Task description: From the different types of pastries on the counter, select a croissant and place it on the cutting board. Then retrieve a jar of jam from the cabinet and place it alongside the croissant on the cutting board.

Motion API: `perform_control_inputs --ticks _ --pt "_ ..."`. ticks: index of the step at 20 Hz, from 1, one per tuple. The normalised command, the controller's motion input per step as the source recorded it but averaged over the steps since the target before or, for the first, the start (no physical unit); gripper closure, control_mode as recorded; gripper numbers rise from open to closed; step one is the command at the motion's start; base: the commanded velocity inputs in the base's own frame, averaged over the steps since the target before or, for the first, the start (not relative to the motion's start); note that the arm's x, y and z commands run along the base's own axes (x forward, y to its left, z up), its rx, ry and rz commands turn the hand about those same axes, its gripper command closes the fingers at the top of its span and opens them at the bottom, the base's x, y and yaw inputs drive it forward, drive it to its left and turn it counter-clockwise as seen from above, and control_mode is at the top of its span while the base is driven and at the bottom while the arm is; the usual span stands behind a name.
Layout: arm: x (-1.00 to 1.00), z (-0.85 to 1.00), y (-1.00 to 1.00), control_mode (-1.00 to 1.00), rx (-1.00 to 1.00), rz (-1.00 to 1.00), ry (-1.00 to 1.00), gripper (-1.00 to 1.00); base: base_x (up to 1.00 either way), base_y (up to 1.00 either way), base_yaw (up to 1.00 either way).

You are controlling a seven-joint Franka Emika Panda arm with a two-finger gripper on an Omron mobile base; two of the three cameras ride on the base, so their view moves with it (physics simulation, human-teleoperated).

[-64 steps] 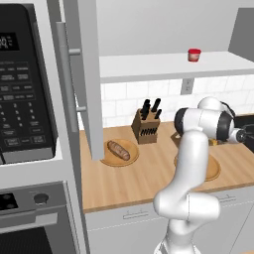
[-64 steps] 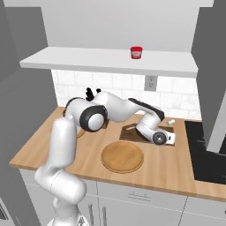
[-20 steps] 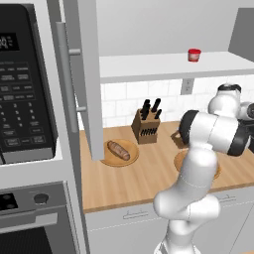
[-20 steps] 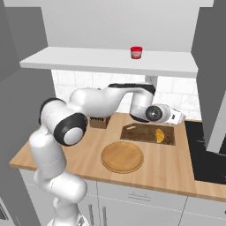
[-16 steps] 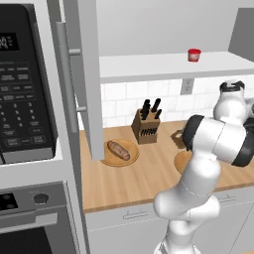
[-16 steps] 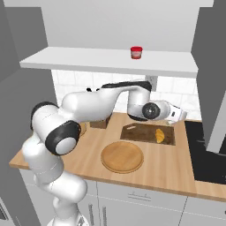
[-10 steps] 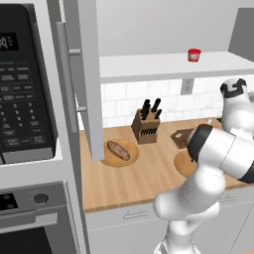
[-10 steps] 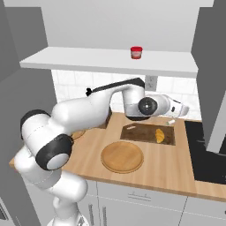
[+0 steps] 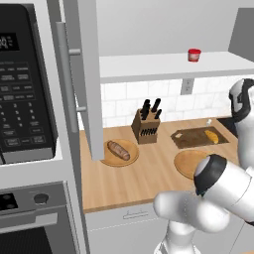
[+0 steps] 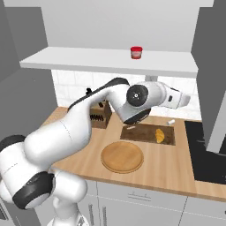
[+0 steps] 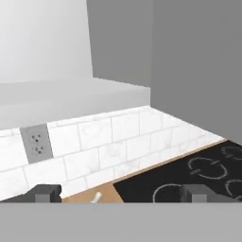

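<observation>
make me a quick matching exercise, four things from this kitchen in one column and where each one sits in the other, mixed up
Things:
1. croissant
2. jar of jam
3. brown streaked pastry
4. knife block

Places:
A. on the white cabinet shelf
B. on a round wooden plate near the open cabinet door
C. on the dark cutting board
D. standing on the counter against the tiled wall

Pairs: 1-C, 2-A, 3-B, 4-D
</observation>
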Motion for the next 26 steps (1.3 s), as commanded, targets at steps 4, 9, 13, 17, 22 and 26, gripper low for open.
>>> perform_control_inputs --ticks 4,9,13,17,22,26 --pt "-0.74 1.00 0.34 -1.00 0.00 0.00 -0.01 -1.00 0.00 0.00 0.00" --pt "-0.68 1.00 0.38 -1.00 -0.01 0.00 -0.03 -1.00 0.00 0.00 0.00" --pt "0.06 0.17 0.73 -1.00 -0.17 0.16 0.02 -1.00 0.00 0.00 0.00" --pt "0.28 -0.41 0.74 -1.00 -0.05 0.35 -0.03 -1.00 0.00 0.00 0.00" --pt "0.48 0.30 0.52 -1.00 0.00 0.15 0.02 -1.00 0.00 0.00 0.00" --pt "0.43 0.85 0.48 -1.00 0.00 0.00 0.19 -1.00 0.00 0.00 0.00"
